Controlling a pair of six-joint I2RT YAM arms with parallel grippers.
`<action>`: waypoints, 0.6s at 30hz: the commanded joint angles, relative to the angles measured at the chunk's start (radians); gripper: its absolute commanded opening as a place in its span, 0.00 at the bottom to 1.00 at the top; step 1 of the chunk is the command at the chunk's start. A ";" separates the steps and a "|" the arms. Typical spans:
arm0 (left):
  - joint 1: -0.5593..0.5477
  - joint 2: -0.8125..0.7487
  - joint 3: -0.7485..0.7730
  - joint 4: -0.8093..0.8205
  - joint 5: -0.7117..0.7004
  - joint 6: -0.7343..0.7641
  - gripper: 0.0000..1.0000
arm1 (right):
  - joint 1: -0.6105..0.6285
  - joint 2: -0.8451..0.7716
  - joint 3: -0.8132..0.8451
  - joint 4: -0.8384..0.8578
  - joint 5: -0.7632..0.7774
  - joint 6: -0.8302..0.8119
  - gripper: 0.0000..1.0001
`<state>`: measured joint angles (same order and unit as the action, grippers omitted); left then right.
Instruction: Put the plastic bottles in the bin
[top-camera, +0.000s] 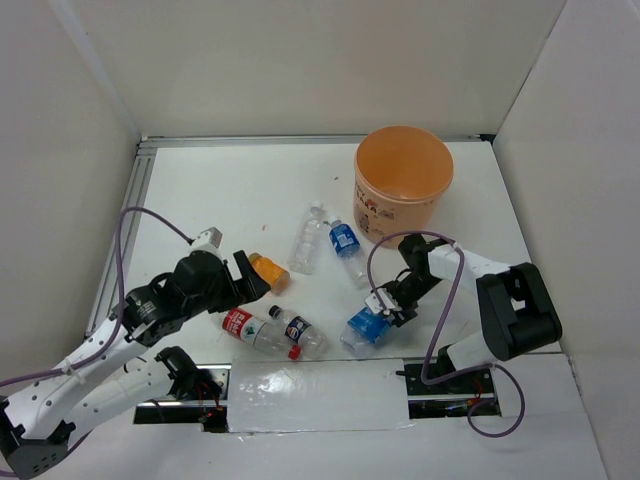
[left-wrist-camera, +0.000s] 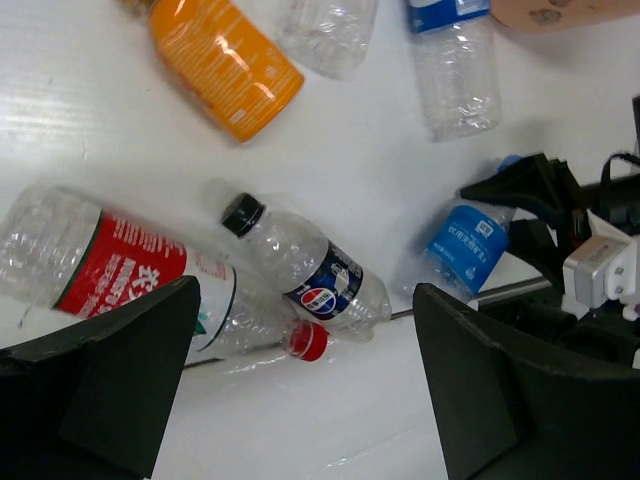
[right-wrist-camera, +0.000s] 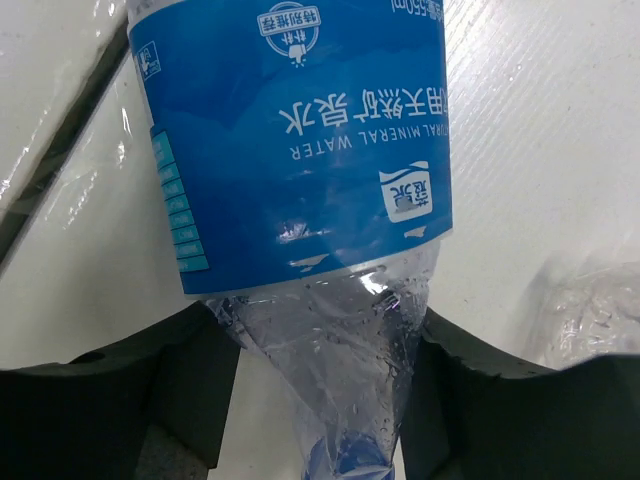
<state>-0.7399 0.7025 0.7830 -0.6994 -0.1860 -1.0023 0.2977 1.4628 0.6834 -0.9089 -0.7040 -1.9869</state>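
Note:
The orange-tan bin (top-camera: 403, 185) stands at the back right. My right gripper (top-camera: 388, 303) (right-wrist-camera: 320, 385) is closing on the shoulder of a blue-labelled bottle (top-camera: 366, 326) (right-wrist-camera: 300, 140) that lies on the table in front of the bin. My left gripper (top-camera: 250, 276) (left-wrist-camera: 305, 400) is open and empty, above a red-labelled bottle (top-camera: 243, 326) (left-wrist-camera: 120, 275) and a black-capped Pepsi bottle (top-camera: 296, 332) (left-wrist-camera: 305, 270). The orange-liquid bottle (top-camera: 270, 271) (left-wrist-camera: 222, 60) lies by its fingers. A clear bottle (top-camera: 307, 240) and another blue-labelled bottle (top-camera: 347, 246) (left-wrist-camera: 455, 60) lie mid-table.
White walls close the table in on three sides, with a metal rail (top-camera: 125, 225) along the left edge. A glossy white strip (top-camera: 310, 395) covers the near edge between the arm bases. Purple cables (top-camera: 135, 225) loop off both arms.

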 joint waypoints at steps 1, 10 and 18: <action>-0.006 -0.014 -0.005 -0.089 -0.055 -0.132 1.00 | 0.009 -0.015 0.005 -0.030 -0.034 -0.647 0.57; -0.006 0.017 -0.005 -0.327 -0.057 -0.537 1.00 | -0.012 -0.245 0.115 -0.079 -0.210 -0.417 0.29; -0.006 0.172 0.041 -0.377 -0.056 -0.570 1.00 | 0.011 -0.375 0.349 0.404 -0.234 0.392 0.28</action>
<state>-0.7414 0.8295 0.7822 -1.0351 -0.2359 -1.5257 0.2955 1.1141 0.9379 -0.7513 -0.9154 -1.8324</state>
